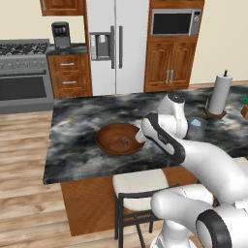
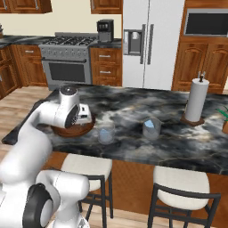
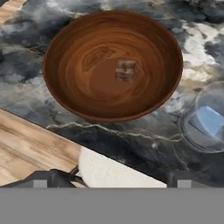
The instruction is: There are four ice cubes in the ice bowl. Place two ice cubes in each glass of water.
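The ice bowl [image 3: 74,57], wide and reddish-brown, sits on the dark marble island counter [image 1: 77,121]. A small pale ice cube [image 3: 125,70] lies near the bowl's middle [image 1: 125,142]. My gripper [image 3: 111,181] hovers above the bowl's near right side, open, its fingertips [image 3: 39,182] wide apart with nothing between them. To the right of the bowl stands a glass of water [image 3: 192,131] with a pale-blue ice cube [image 3: 208,120] in it. Both glasses appear in the right base view, one beside the bowl [image 2: 106,132] and one further right [image 2: 151,128]. My hand hides much of the bowl [image 2: 67,131].
A tall white paper-towel roll [image 2: 196,100] stands at the counter's right end, beside a small plant [image 1: 244,104]. Two cushioned stools [image 2: 87,167] [image 2: 182,182] sit under the counter's near edge. Stove, fridge and cabinets line the far wall.
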You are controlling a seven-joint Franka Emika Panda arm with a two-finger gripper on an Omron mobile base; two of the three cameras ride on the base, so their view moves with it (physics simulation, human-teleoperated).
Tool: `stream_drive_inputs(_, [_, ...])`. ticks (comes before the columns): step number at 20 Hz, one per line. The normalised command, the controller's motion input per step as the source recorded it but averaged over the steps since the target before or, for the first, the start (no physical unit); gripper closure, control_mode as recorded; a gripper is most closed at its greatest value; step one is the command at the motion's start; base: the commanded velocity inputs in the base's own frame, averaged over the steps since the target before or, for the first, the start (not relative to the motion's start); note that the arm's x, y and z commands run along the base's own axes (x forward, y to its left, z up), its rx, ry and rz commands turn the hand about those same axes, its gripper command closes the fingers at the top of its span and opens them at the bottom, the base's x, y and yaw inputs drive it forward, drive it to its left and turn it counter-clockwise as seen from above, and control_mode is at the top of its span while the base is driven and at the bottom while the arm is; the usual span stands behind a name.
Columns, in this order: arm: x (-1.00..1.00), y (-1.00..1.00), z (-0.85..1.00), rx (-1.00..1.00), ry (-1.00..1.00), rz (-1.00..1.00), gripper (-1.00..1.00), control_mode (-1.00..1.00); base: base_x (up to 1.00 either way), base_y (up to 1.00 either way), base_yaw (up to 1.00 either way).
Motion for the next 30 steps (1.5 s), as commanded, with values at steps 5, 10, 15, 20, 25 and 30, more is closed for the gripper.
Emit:
stream_drive_inputs(5, [0.48, 0.49, 0.06, -0.01, 0.02, 0.14, -1.0, -1.0, 0.0, 0.0, 0.0])
stream_drive_inputs(10, [0.47, 0.5, -0.01, -0.08, 0.07, 0.02, -1.0, -1.0, 0.0, 0.0, 0.0])
stream_drive_inputs(15, [0.22, 0.26, -0.13, -0.15, 0.08, -0.03, -1.0, -1.0, 0.0, 0.0, 0.0])
stream_drive_inputs(20, [0.19, 0.01, -0.24, -0.13, 0.09, -0.11, -1.0, -1.0, 0.0, 0.0, 0.0])
stream_drive_inputs(25, [0.25, -0.2, -0.42, -0.02, 0.09, -0.11, -1.0, -1.0, 0.0, 0.0, 0.0])
stream_drive_inputs(30, [0.35, -0.23, -0.29, 0.0, 0.04, -0.11, -1.0, -1.0, 0.0, 0.0, 0.0])
